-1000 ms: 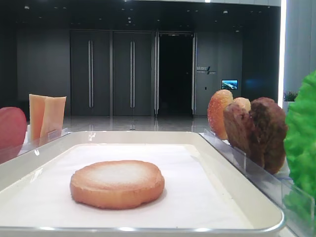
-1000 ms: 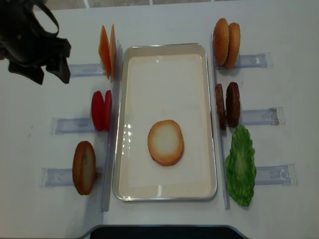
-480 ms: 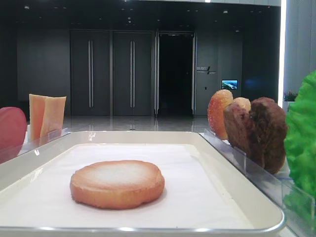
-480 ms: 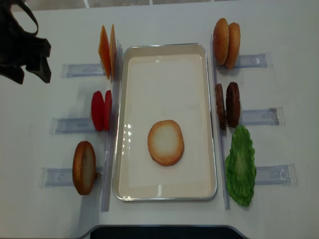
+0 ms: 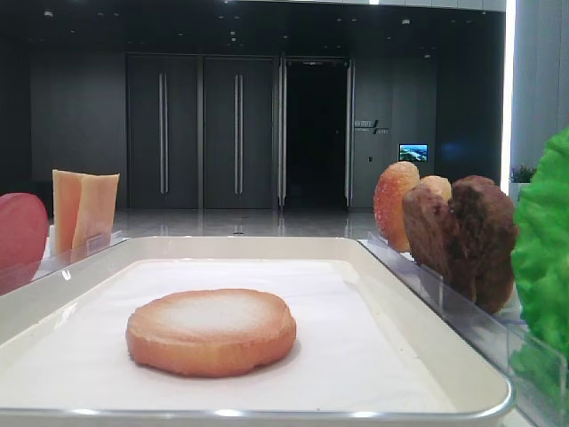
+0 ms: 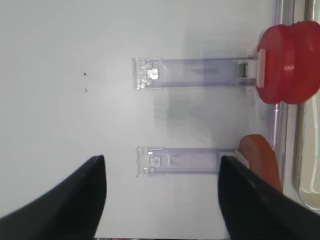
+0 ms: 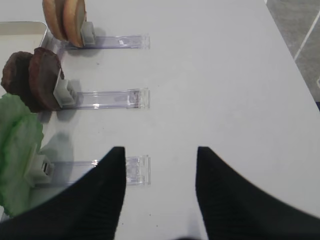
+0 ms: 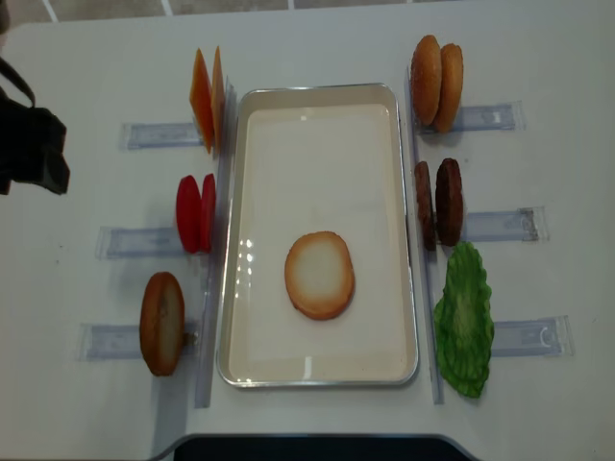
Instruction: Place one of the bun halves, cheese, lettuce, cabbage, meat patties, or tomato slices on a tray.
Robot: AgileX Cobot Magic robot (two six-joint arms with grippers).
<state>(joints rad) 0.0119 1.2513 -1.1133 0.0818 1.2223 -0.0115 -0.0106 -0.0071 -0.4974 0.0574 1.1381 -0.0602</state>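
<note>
One bun half (image 8: pixel 319 275) lies flat, pale face up, on the paper-lined tray (image 8: pixel 317 115); the low view shows the same bun half (image 5: pixel 211 331). Another bun half (image 8: pixel 161 323) stands on edge left of the tray, below the tomato slices (image 8: pixel 195 213) and cheese (image 8: pixel 207 96). Right of the tray stand two buns (image 8: pixel 437 82), the meat patties (image 8: pixel 438 204) and lettuce (image 8: pixel 463 319). My left gripper (image 6: pixel 161 162) is open and empty over bare table, left of the tomato slices (image 6: pixel 290 62). My right gripper (image 7: pixel 160 152) is open and empty, right of the lettuce (image 7: pixel 17 145).
Clear plastic holder rails (image 8: pixel 135 240) run outward from each food on both sides of the tray. The dark body of the left arm (image 8: pixel 34 152) hangs at the far left edge. The table's front edge (image 8: pixel 307 440) is near the tray.
The left arm has drawn back toward the left edge and nearer the front, staying open. Food and tray have not moved.
</note>
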